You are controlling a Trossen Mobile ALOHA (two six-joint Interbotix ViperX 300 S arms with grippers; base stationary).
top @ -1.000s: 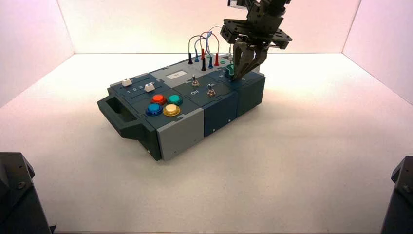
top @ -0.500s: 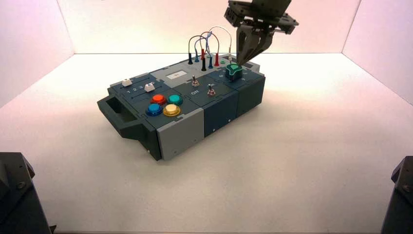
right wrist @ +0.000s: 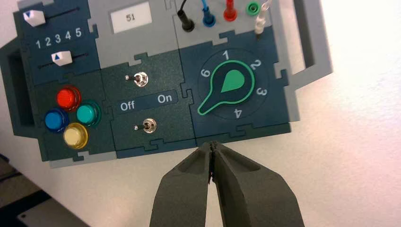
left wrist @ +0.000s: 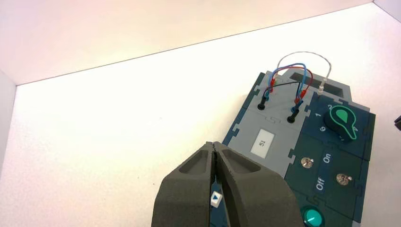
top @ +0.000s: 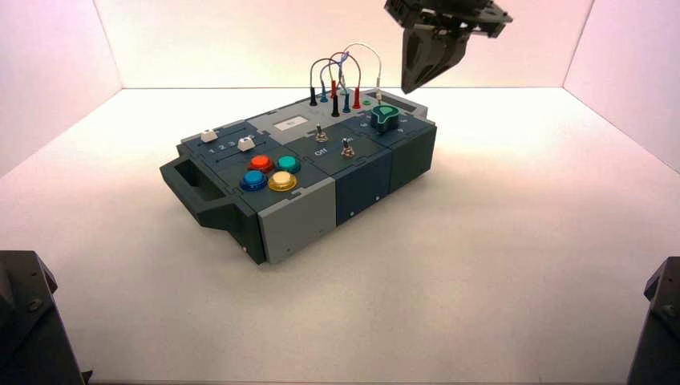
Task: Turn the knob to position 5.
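The left gripper [left wrist: 215, 153] hangs off to the side, clear of the box, jaws pressed together on nothing, idle. On the box [top: 297, 215], going left to right in the high view, come the sliders, the four coloured buttons, the two toggles, then the knob [top: 386, 117] at the far right end by the wire sockets. The right wrist view shows the knob [right wrist: 228, 90] plainly: its pointer lobe aims into the gap between the printed 4 and 6, where a 5 would sit (the lobe itself covers that numeral, so I judge rather than read it). The right gripper [top: 427, 74] hovers above and just to the right of the knob, jaws closed and empty. The risk from here is small: a descent or sideways drift could clip the looped wires or nudge the lobe off its mark. Compared with a second ago, the gripper has let go of the knob and risen well clear.
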